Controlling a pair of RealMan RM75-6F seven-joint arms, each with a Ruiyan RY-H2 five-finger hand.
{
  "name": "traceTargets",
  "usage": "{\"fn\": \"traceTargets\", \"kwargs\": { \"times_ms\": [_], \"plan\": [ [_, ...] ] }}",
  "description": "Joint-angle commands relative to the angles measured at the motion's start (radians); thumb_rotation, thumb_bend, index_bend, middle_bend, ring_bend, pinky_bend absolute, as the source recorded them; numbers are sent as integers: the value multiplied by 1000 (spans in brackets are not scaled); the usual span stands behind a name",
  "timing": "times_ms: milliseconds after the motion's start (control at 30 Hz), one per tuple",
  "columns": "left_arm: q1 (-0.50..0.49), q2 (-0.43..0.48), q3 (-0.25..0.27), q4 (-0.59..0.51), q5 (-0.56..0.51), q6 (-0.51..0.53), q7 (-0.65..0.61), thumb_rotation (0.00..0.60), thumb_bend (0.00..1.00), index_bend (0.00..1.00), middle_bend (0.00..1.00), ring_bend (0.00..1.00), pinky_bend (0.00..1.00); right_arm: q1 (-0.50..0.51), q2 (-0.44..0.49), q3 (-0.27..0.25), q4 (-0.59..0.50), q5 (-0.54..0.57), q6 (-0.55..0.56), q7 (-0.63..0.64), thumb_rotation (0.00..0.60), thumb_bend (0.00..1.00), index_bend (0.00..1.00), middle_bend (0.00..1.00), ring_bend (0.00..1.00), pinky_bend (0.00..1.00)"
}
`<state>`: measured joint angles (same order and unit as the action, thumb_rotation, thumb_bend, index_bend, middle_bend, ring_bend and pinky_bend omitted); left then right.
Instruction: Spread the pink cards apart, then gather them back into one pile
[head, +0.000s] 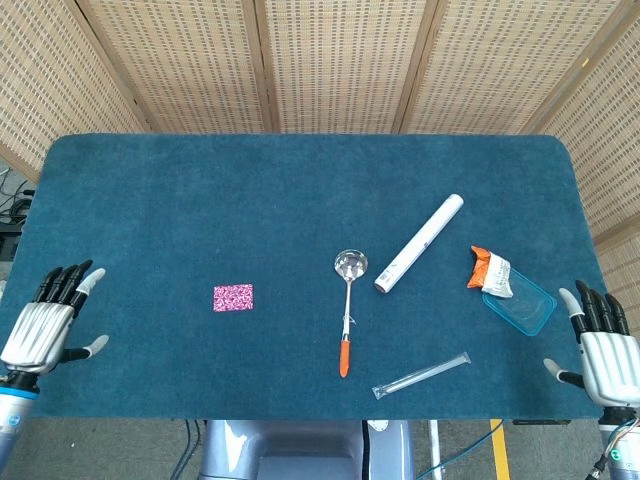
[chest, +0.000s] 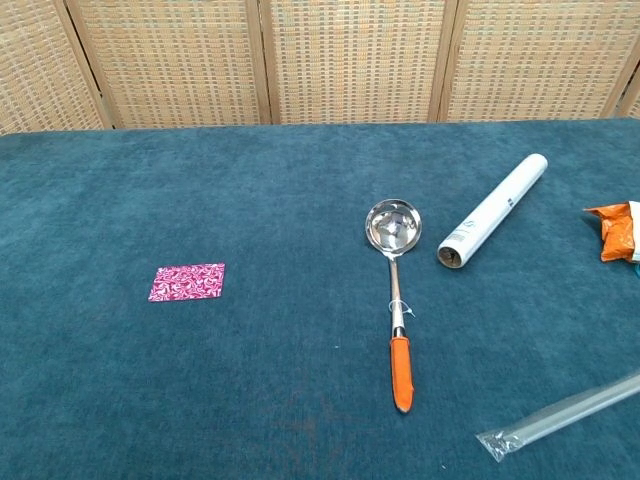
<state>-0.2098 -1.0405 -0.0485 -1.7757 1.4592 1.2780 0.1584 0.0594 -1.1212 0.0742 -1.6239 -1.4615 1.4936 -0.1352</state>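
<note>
The pink cards (head: 233, 297) lie in one small neat pile on the blue cloth, left of centre; the chest view shows the same pile (chest: 188, 282). My left hand (head: 47, 327) hovers over the table's front left corner, fingers spread, holding nothing, well left of the pile. My right hand (head: 600, 355) stays at the front right corner, fingers apart and empty. Neither hand appears in the chest view.
A metal ladle with an orange handle (head: 346, 321) lies mid-table. A white tube (head: 419, 243) sits right of it, and a clear plastic sleeve (head: 421, 375) lies near the front edge. An orange packet (head: 489, 271) rests on a teal container (head: 521, 303) at right.
</note>
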Motion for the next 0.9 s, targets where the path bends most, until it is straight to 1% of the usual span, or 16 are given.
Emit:
{"fn": "traceTargets", "kwargs": {
  "times_ms": [33,100,167,333,400,467,633,767,900],
  "plan": [
    [-88,30,-11,-44,-58,-160,-26,553,55,92,0,0,0,-2,0,0,-2,2,2,0,600,0,46,0,0,0],
    [-126,41,-20,-53,-84,-228,-51,552,18,97,0,0,0,-3,-1,0,-2,3,2,-1,600,0,46,0,0,0],
    [-160,43,-26,-55,-98,-282,-69,553,9,99,0,0,0,-4,-1,-1,-4,3,3,-2,600,0,46,0,0,0],
    [-231,20,-38,-41,-141,-382,-76,553,39,127,0,0,0,-7,1,0,-8,3,8,-2,600,0,46,0,0,0],
    [-250,5,-43,-36,-156,-402,-79,552,67,129,0,0,0,-8,2,0,-10,3,9,-3,600,0,46,0,0,0],
    [-261,-6,-45,-31,-167,-412,-81,551,72,129,0,0,0,-9,3,0,-11,3,10,-4,600,0,46,0,0,0],
    [-299,-58,-55,-10,-201,-449,-110,553,51,136,0,0,0,-14,4,0,-12,5,15,-2,600,0,46,0,0,0],
    [-324,-80,-54,2,-211,-484,-133,551,42,136,0,0,0,-15,4,1,-11,5,16,1,600,0,46,0,0,0],
    [-349,-97,-48,12,-228,-521,-145,590,35,139,0,0,0,-16,5,2,-10,5,17,3,600,0,46,0,0,0]
  ]
}}
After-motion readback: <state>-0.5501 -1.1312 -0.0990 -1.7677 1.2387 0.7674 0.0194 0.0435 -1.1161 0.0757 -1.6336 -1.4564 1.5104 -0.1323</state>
